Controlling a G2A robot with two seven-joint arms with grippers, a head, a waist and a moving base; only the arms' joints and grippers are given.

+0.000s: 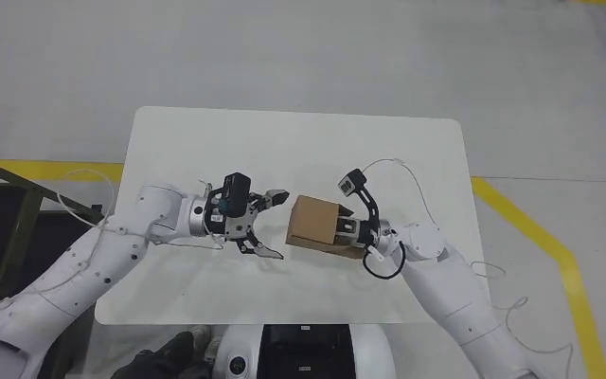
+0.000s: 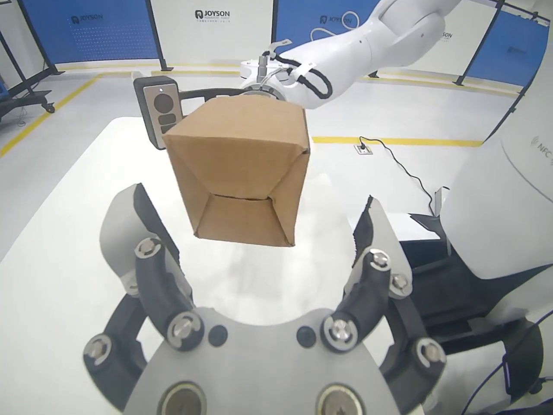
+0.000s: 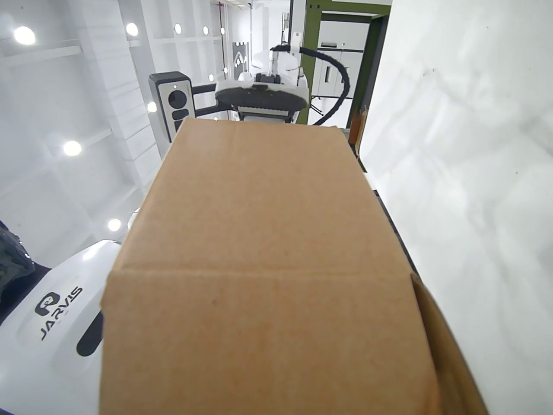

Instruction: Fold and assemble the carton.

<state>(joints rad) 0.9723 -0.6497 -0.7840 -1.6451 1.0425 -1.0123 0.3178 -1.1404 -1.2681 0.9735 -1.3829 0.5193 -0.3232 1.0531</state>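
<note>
The brown carton (image 1: 314, 223) hangs just above the middle of the white table (image 1: 284, 142), tipped on its side. My right gripper (image 1: 345, 232) is shut on its right end, and the fingers are hidden behind the cardboard. The carton's folded end flaps (image 2: 242, 218) face my left gripper (image 2: 250, 200), which stands open a short way off with nothing between its fingers (image 2: 142, 213). In the top view the left gripper (image 1: 281, 227) sits just left of the carton, apart from it. A plain carton wall (image 3: 259, 239) lies close in front of the right wrist camera.
Bare table surface spreads on all sides of the carton, widest at the back. A dark frame (image 1: 19, 199) stands off the table's left edge. Yellow floor tape (image 1: 530, 227) runs past the right side.
</note>
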